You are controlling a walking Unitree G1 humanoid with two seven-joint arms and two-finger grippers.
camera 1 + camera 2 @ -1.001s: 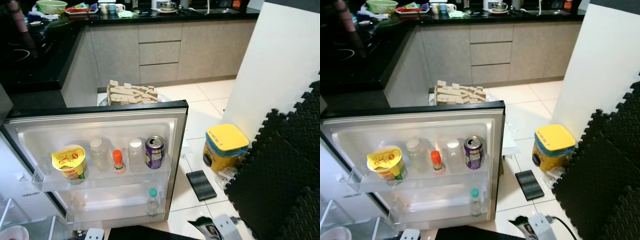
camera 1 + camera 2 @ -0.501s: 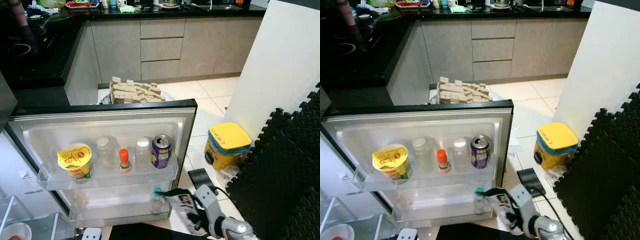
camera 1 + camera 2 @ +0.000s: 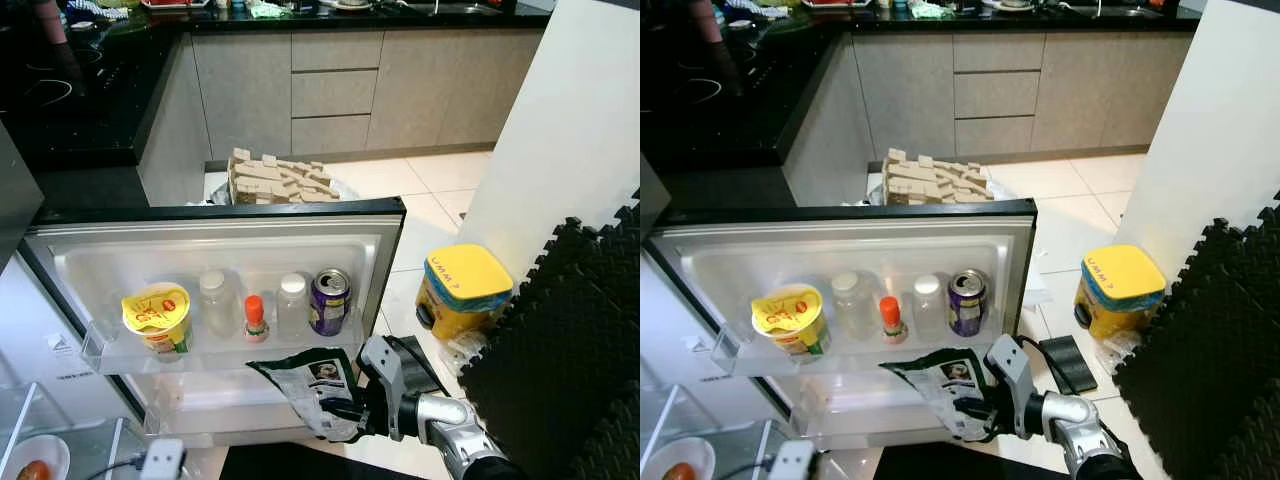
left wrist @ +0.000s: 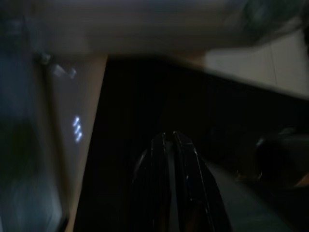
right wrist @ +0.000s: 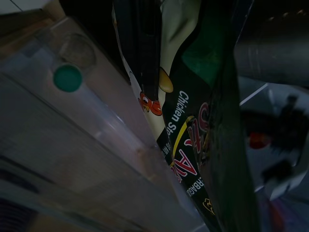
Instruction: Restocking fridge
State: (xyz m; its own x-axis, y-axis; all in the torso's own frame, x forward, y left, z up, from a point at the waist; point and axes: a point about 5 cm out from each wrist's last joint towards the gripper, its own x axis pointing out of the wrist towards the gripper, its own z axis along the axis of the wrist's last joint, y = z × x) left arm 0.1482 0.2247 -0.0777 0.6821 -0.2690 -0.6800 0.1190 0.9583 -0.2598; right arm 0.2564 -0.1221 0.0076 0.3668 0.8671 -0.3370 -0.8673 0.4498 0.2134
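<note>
Open fridge door [image 3: 215,250] ahead: right gripper [image 3: 345,412] pinching a snack packet [image 3: 310,385]; left gripper [image 4: 170,145] pressed together. Floppy packet could snag the shelf rail [image 3: 220,358].

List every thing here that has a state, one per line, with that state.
fridge door: open.
right gripper: shut on the snack packet.
snack packet: held in front of the lower door shelf.
left gripper: shut, idle.
purple can: upright on the upper door shelf.
yellow cup: upright, lid partly open.
yellow bin: lid closed.
</note>
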